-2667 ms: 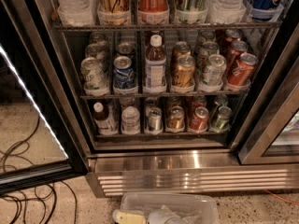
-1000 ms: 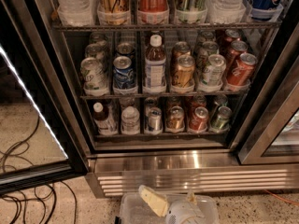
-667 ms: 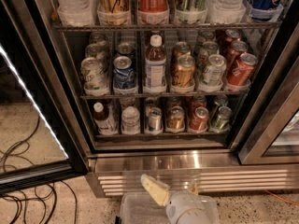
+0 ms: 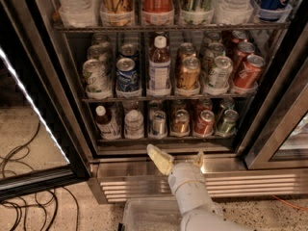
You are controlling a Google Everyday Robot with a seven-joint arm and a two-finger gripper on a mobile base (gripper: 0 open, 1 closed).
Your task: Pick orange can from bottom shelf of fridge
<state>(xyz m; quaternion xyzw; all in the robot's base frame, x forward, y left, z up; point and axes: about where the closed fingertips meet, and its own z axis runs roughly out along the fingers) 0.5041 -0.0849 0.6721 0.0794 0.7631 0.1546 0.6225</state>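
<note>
Camera view: jaws spread before fridge (image 4: 250, 179)

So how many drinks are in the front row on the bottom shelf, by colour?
Brown bottle with a white cap: 1
Pale container: 1
Silver-blue can: 1
Gold-brown can: 1
Orange can: 1
Green can: 1
Total: 6
The gripper, jaws open, is just below the bottom shelf, in front of the fridge base.
</note>
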